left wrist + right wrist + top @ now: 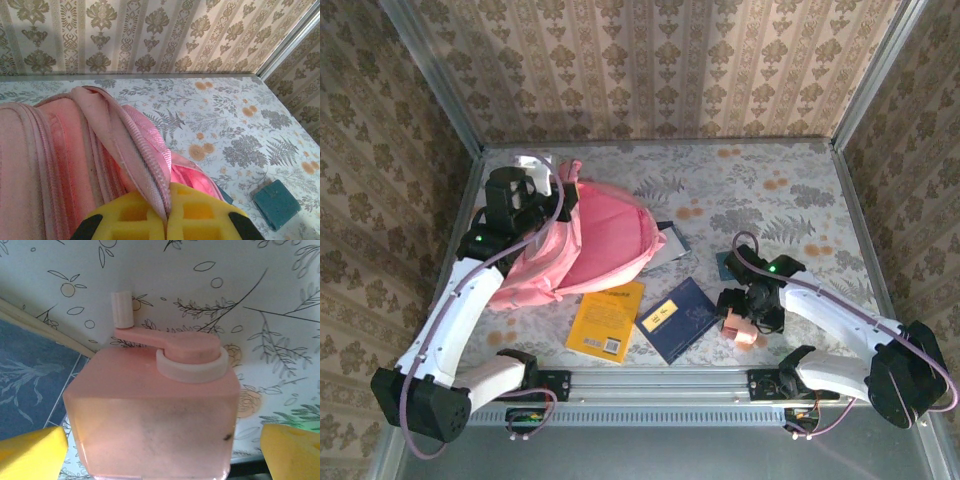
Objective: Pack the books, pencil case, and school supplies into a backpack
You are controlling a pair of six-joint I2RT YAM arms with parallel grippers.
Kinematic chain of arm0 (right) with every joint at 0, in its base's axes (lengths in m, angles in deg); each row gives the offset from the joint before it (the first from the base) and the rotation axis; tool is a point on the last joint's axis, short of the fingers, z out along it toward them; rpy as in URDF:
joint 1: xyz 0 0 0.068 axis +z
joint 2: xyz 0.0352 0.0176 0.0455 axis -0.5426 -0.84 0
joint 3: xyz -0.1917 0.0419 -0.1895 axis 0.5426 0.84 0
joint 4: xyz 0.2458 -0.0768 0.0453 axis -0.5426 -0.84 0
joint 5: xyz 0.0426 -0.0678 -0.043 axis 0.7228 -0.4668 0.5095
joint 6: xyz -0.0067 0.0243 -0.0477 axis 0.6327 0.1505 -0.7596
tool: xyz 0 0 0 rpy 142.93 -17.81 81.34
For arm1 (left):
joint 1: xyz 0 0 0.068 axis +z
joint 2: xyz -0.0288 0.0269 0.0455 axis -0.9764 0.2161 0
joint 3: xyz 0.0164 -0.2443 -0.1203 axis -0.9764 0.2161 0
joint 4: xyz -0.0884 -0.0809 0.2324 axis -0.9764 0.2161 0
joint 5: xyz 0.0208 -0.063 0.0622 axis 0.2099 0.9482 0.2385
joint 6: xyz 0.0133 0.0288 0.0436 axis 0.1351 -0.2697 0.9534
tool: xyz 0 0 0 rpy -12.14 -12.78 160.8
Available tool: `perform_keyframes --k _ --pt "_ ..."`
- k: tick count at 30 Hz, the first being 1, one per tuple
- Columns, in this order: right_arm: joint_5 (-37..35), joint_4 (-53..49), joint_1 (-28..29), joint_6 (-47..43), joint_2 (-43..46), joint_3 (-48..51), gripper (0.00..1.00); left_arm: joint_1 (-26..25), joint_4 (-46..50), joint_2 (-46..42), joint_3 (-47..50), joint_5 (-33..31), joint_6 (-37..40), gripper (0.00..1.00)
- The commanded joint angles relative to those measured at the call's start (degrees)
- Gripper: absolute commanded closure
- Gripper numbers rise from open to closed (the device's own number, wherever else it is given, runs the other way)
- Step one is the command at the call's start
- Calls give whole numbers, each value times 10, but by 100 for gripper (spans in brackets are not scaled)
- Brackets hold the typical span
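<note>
Backpack (50,160) pinched between left fingers (130,217), pink block (150,410) between wide right fingers (30,452)

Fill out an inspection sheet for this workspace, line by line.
Surface: table with a floral cover.
Job's things: backpack lying open at left; yellow book and navy book side by side near the front edge; pink blocky piece at right; teal square loose on the table.
Clutter: nothing seen.
Grippers: left gripper shut on the backpack's zip edge; right gripper open, fingers either side of the pink blocky piece.
Cables: purple cables run along both arms.
Surroundings: patterned walls on three sides.
</note>
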Motion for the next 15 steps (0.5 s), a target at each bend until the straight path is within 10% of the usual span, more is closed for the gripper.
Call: perform_keyframes --k 1,10,15 --pt "23 38 -4 25 9 26 0 -4 -43 -25 -5 -10 19 100" --pt "28 105 -4 46 -5 67 0 -4 -50 -22 -2 -4 18 100" --pt "8 105 -4 57 7 69 18 -4 -51 -19 -5 10 16 100"
